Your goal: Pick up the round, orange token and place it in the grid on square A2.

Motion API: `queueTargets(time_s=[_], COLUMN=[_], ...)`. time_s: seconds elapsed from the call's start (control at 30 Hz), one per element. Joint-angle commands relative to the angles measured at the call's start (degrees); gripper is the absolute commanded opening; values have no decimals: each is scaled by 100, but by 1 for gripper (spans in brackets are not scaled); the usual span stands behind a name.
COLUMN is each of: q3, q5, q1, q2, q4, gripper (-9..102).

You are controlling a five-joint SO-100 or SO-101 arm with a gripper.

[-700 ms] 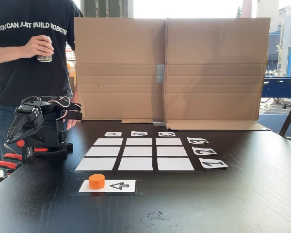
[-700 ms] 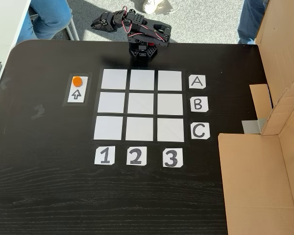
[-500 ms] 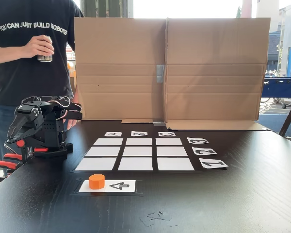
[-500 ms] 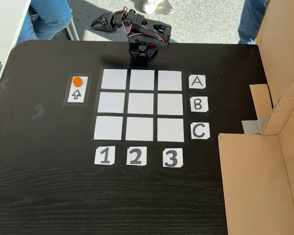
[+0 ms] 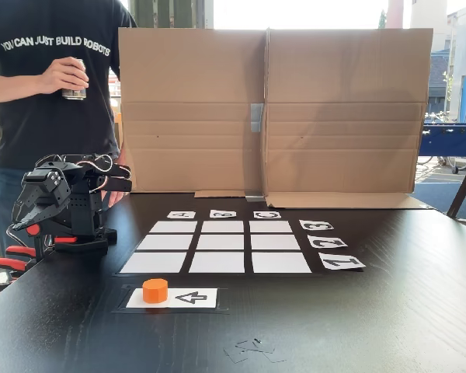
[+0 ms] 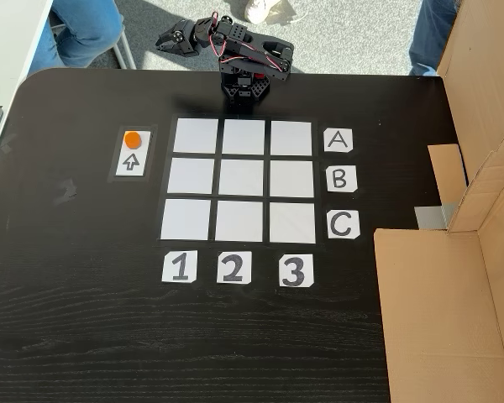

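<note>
One fixed cam sits low at the table (image 5: pixel 388 326) edge, looking level across the grid (image 5: pixel 216 247) toward the cardboard wall (image 5: pixel 272 109). The other hangs high, looking almost straight down on the table (image 6: pixel 84 336), arm's jaws at the far top edge. Both share the grid (image 6: pixel 239 181), label cards and arm.

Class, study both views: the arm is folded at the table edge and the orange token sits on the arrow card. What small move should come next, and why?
Probably unfold and swing the end effector toward the token. It rests untouched on the arrow card, outside the grid, so square A2 has nothing on it.
</note>
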Motion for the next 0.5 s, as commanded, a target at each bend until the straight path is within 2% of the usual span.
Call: queueTargets(time_s=[0.0, 0.13, 0.27, 0.47], q3=[-18, -18, -9, -26], q5=[35, 18, 18, 9], q1=[97, 105, 158, 176], q2=[53, 44, 44, 35], q4=[-62, -62, -79, -79], gripper=[0, 1, 14, 14])
